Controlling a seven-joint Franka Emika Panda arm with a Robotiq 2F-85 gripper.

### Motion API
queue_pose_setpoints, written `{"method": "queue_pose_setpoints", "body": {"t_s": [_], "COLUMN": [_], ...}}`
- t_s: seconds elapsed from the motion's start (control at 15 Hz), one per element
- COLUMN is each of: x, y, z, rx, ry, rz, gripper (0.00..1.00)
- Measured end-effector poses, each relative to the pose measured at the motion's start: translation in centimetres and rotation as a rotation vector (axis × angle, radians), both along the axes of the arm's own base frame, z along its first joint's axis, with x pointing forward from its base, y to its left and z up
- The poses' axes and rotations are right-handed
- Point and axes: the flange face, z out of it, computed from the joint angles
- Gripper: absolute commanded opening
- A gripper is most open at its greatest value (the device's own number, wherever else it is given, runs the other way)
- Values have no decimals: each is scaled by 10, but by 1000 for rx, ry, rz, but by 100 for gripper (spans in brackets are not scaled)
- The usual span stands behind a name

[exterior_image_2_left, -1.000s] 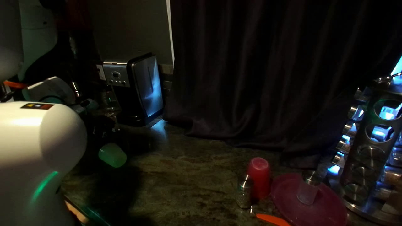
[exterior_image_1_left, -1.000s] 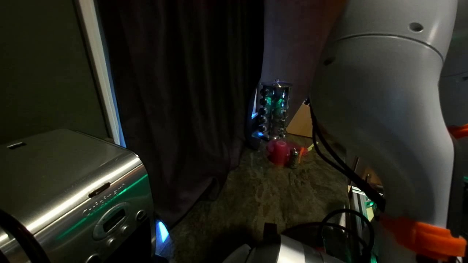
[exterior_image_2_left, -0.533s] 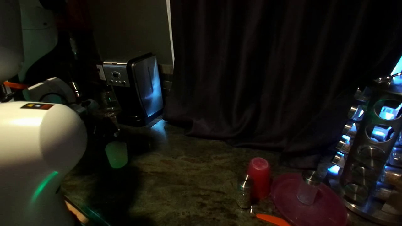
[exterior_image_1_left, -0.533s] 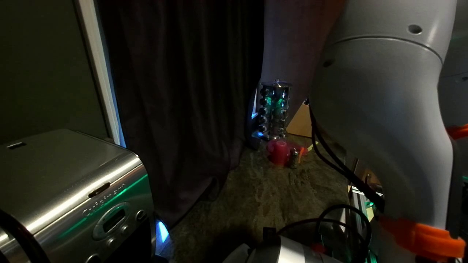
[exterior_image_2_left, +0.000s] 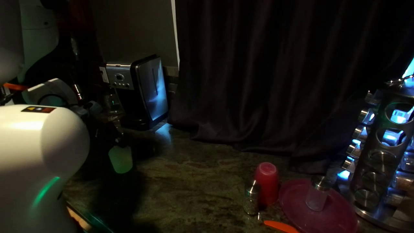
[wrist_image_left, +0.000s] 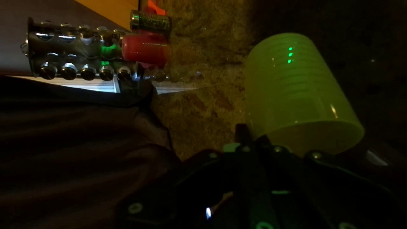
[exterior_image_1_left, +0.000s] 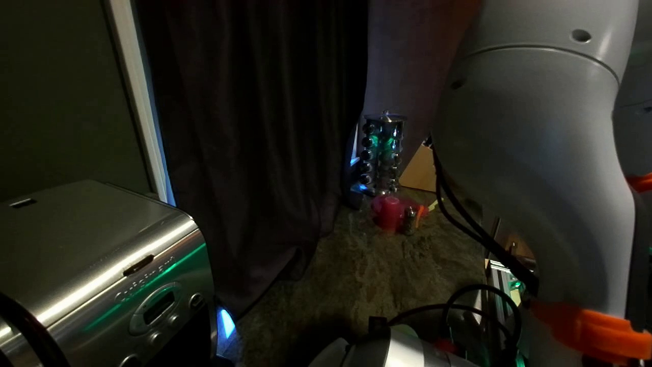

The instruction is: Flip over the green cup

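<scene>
The gripper (wrist_image_left: 252, 136) is drawn together on the rim of the pale yellow-green cup (wrist_image_left: 295, 86), one fingertip outside the wall and the other at the mouth, apparently just inside it. In the wrist view the mouth faces back toward the jaws, and the body stretches beyond the tips and off to their right, so only one side of the wall is pinched. In an exterior view the cup shows below the fingers, mouth up and leaning slightly; whether its base touches the worktop (exterior_image_2_left: 190, 184) cannot be told. It is near the worktop's end with the coffee maker (exterior_image_2_left: 152, 90), in from the edge along the curtain (exterior_image_2_left: 268, 74). Toward the spice rack (exterior_image_2_left: 365, 174) end, well apart from it, a red cup (exterior_image_2_left: 266, 186) and a shaker (exterior_image_2_left: 251, 200) stand side by side near a magenta plate (exterior_image_2_left: 336, 215) bearing a metal-lidded jar (exterior_image_2_left: 317, 198).
</scene>
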Motion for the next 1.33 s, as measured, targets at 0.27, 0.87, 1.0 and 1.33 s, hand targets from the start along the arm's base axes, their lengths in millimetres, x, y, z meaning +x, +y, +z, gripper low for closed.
{"method": "queue_pose_setpoints", "body": {"t_s": [0.27, 0.87, 1.0, 1.33], "x": [3, 69, 82, 88], "y": [7, -50, -66, -89], "z": [31, 106, 104, 117], "rx": [66, 324, 438, 724], "ry": [-62, -215, -221, -252], "rz": [-58, -261, -271, -202], "gripper": [1, 1, 1, 1]}}
